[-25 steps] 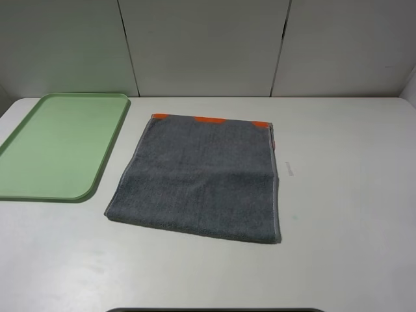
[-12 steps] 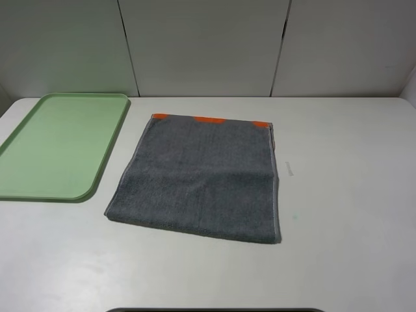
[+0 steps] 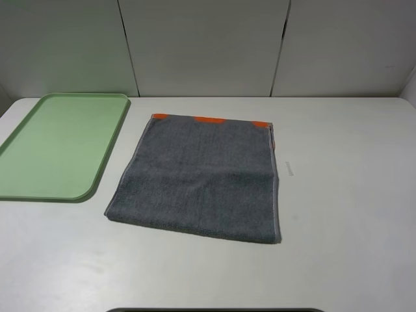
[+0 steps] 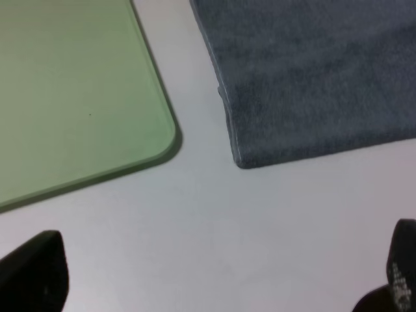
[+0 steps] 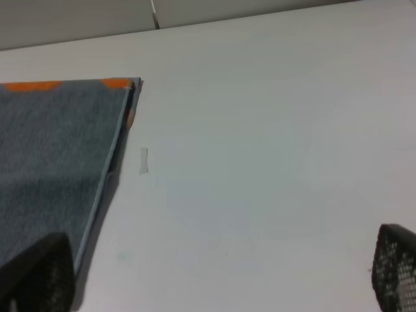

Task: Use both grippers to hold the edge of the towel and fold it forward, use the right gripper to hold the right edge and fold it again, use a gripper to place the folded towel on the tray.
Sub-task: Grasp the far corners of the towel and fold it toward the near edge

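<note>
Since the towel (image 3: 201, 179) already lies folded once on the table (image 3: 344, 195), tray (image 3: 58, 143) at its 9 o'clock, I'd say both grippers, jaws spread wide, need to grab its 6 o'clock edge next.

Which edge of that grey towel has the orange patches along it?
The far edge of the dark grey terry cloth towel, nearest the back wall: three orange patches line it. The near edge is plain grey; the sides show pale hems.

Over the last second nothing has visibly shifted in the high view (the only one with earlier pictures): towel (image 3: 201, 179) and tray (image 3: 58, 146) lie exactly where they were.
</note>
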